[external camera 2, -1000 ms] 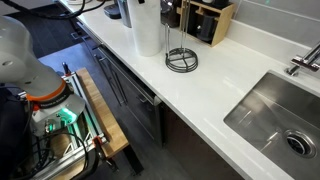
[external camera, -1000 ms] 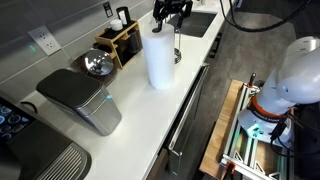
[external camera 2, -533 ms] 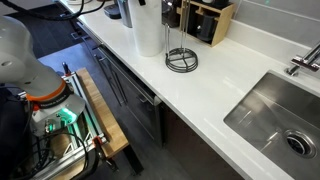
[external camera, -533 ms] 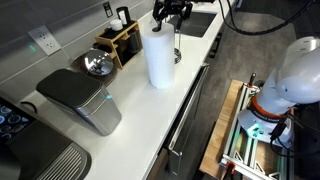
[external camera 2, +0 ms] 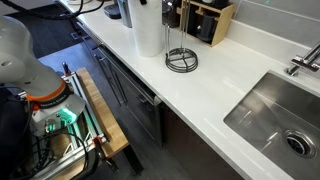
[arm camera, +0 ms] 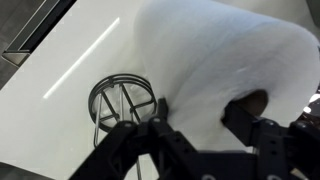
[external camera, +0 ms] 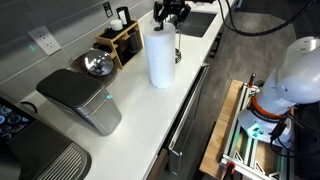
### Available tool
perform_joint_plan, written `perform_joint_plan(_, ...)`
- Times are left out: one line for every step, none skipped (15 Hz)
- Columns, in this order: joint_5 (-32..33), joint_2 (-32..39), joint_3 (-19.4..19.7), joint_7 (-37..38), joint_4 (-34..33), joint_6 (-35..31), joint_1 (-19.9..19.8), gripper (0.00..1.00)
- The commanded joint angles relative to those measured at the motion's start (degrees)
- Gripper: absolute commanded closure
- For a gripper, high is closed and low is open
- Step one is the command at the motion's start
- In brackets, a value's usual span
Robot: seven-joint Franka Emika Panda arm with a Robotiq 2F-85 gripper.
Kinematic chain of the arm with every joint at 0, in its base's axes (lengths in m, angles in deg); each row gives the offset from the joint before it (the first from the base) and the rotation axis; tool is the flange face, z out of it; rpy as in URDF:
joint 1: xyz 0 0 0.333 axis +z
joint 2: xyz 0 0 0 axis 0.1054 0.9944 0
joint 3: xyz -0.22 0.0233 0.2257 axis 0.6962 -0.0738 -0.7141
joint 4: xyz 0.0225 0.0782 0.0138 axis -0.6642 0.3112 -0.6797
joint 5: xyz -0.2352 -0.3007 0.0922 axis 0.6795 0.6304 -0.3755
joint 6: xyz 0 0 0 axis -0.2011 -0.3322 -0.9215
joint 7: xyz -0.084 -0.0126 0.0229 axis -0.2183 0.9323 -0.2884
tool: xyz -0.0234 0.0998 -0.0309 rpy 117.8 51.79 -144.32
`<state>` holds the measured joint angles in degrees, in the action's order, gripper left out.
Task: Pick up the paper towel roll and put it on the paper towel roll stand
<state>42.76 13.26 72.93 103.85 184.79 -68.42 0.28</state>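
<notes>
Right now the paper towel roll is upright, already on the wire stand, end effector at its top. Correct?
Not on the stand. In an exterior view the paper towel roll stands upright on the counter beside the wire stand, which is empty. The end effector is at its top, as you said.

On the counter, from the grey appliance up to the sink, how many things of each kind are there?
Paper towel roll: 1
Paper towel roll stand: 1
Wooden caddy: 1
Grey appliance: 1
Metal bowl: 1
Total: 5
</notes>
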Motion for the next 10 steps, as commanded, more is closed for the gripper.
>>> perform_joint_plan(-1.11, 0.38, -0.49, 0.56, 1.25, -0.87, -0.56, 0.08)
perform_joint_plan(-1.14, 0.47, -0.49, 0.57, 1.34, -0.89, -0.56, 0.27)
perform_joint_plan(-1.08, 0.60, -0.55, 0.72, 1.43, -0.97, -0.61, 0.47)
perform_joint_plan(-1.21, 0.70, -0.51, 0.74, 1.54, -0.93, -0.54, 0.48)
perform_joint_plan(-1.28, 0.79, -0.51, 0.81, 1.62, -0.91, -0.53, 0.54)
perform_joint_plan(-1.30, 0.77, -0.54, 0.86, 1.52, -0.87, -0.54, 0.64)
perform_joint_plan(-1.13, 0.51, -0.62, 0.96, 1.26, -0.71, -0.59, 0.69)
perform_joint_plan(-0.80, 0.27, -0.67, 1.01, 0.87, -0.37, -0.71, 0.71)
perform_joint_plan(-0.55, -0.16, -0.70, 1.08, 0.26, 0.18, -0.82, 0.72)
perform_joint_plan(-0.64, -0.48, -0.61, 0.93, -0.24, 0.59, -0.73, 0.75)
